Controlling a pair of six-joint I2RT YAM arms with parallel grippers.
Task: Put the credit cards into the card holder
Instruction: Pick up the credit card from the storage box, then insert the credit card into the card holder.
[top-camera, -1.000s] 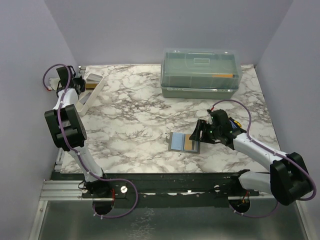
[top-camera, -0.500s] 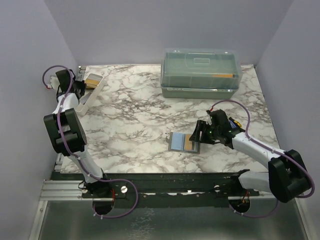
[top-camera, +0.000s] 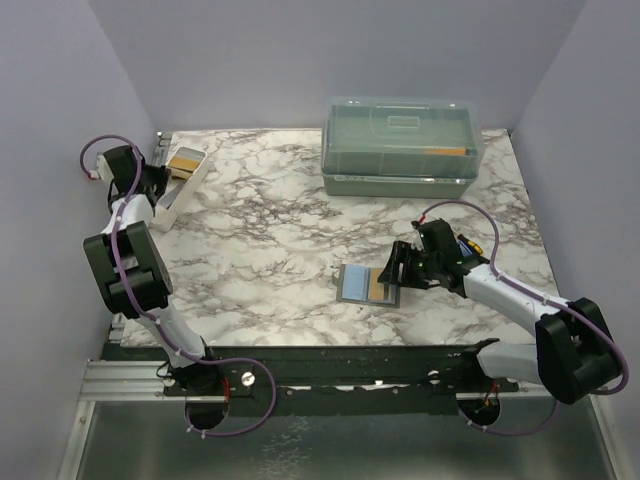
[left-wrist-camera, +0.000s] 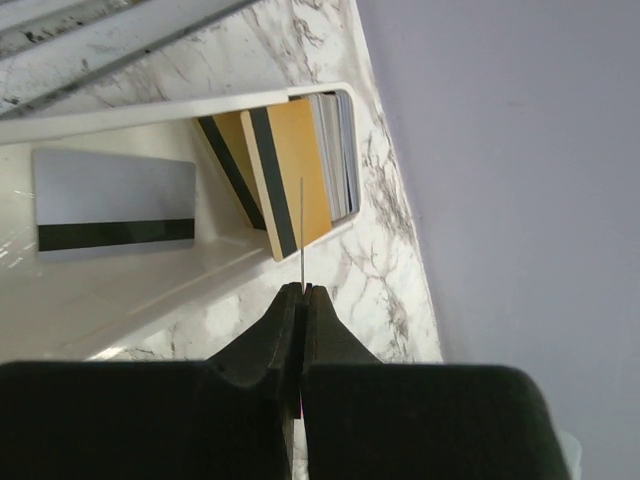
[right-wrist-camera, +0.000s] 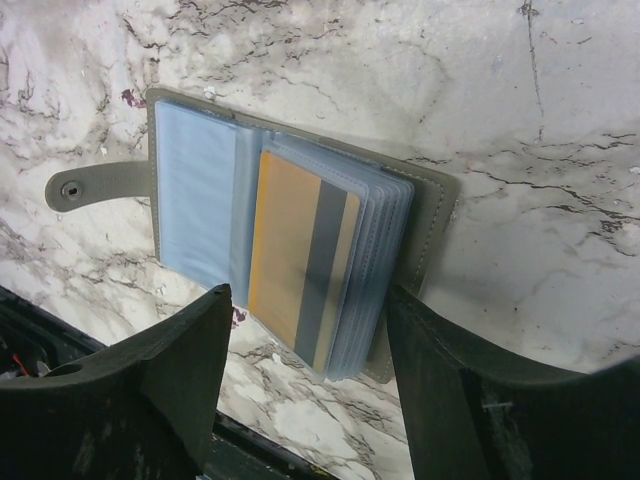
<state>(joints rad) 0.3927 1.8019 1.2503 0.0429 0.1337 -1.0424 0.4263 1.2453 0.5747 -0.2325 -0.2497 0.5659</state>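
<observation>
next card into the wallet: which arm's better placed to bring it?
Left. The left pincer is shut on what looks like a thin card seen edge-on, above the long white tray. The right pincer stands open astride the open grey-olive folding card holder, holding nothing.

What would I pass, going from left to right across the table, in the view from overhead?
White tray → open card holder → right robot arm. The clear lidded box is left out: it lies farther back and spans both the holder and part of the arm.
</observation>
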